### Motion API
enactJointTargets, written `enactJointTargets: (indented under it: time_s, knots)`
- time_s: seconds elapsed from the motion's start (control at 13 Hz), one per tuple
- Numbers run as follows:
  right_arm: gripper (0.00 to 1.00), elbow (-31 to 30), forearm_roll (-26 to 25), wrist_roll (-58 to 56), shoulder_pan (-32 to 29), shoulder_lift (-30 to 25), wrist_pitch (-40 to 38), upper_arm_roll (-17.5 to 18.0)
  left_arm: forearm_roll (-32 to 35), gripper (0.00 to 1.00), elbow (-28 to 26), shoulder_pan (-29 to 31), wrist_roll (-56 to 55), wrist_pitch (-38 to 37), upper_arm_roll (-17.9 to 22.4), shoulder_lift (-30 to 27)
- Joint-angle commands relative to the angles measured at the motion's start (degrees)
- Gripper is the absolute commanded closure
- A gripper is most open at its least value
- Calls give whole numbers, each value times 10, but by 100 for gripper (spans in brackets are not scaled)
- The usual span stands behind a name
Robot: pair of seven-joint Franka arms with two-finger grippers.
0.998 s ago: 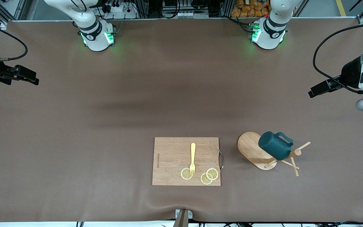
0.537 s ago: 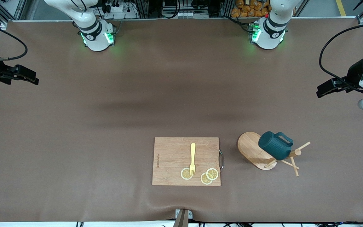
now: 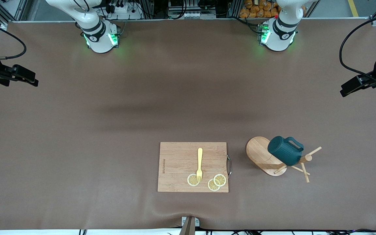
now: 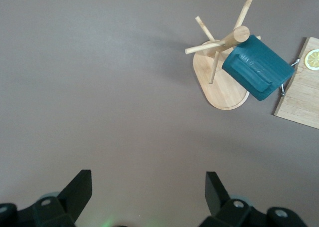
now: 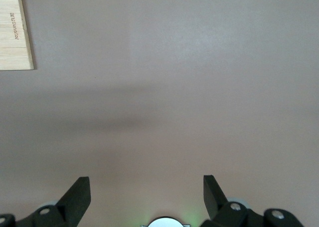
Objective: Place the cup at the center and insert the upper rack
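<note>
The cup (image 3: 285, 150), a small dark teal mug with a ribbed outer wall and a loop handle, hangs tilted on the upper rack (image 3: 262, 156), its handle uppermost. That rack is a light wooden mug tree with a flat oval base, a round central post and thin crossing pegs near its top. It stands on the worktop toward the left arm's end, in the half nearer the front camera.

Cup (image 3: 285, 150): I see matt teal, ribbed wall.
Upper rack (image 3: 262, 156): pale smooth wood.
Cutting board (image 3: 193, 166): grained wood, metal handle.
Table (image 3: 109, 130): matt brown covering.
</note>
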Motion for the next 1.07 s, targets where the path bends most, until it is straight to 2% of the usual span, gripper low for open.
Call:
enactJointTargets:
  time_s: [0.0, 0.23, 0.38, 0.61, 1.0]
  knots:
    - [0, 1, -2, 1, 0, -14, -11, 1, -20, 0, -36, -81, 40, -1, 101, -37]
    - [0, 2, -2, 1, 0, -20, -12, 1, -52, 0, -80, -167, 61, 0, 207, -69]
    - [0, 1, -2, 1, 0, -21, -14, 1, -75, 0, -109, -202, 72, 9, 244, -94]
    - [0, 2, -2, 1, -1, -21, -15, 1, -67, 0, -117, -224, 71, 9, 249, -101]
    - [0, 2, -2, 1, 1, -23, -24, 1, -65, 0, -131, -224, 67, 8, 250, -109]
